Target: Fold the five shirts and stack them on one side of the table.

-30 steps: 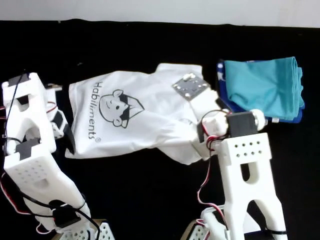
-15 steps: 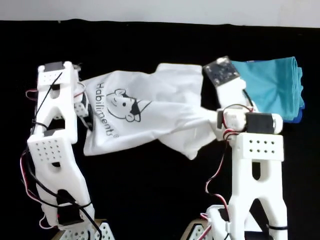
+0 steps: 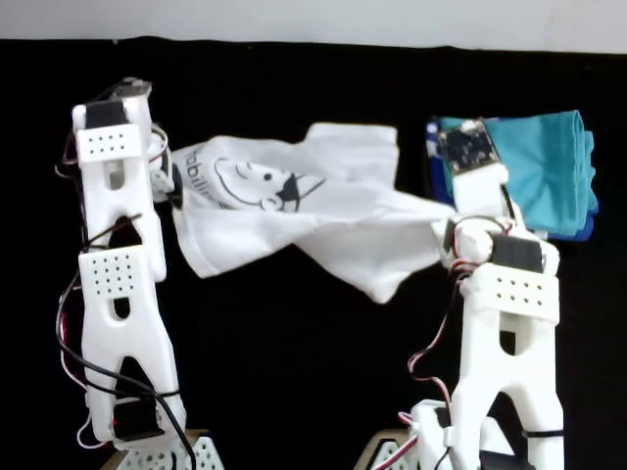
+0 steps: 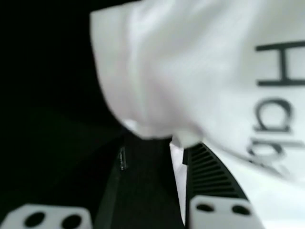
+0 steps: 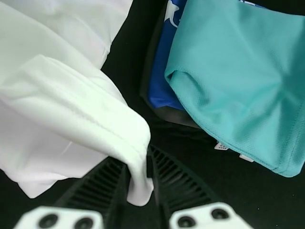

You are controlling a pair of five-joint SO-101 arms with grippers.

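A white shirt (image 3: 294, 211) with a printed cartoon face and black lettering lies mostly on the black surface between the two arms, with its right end lifted. Its middle rests on the surface, with one loose fold drooping toward the near side. The left pincer (image 4: 177, 143) is part open at the shirt's edge beside the lettering, with some cloth between its ribbed fingers. In the high view that arm stands upright at the shirt's lettered end. The right pincer (image 5: 140, 164) grips the opposite end, its jaws narrow around a doubled hem that pokes out between them. The shirt's far part, with a sleeve, spreads toward the back of the surface and rests there. Just beside the right pincer, on the far right of the surface, sits a stack of folded shirts: a teal shirt (image 3: 539, 176) on top of a blue shirt (image 5: 164, 71), whose edge peeps out on the side facing the white shirt. From above, the right arm's wrist overlaps the stack's near corner, and the white hem it holds lies close to the blue edge, parted from it by a strip of black surface.
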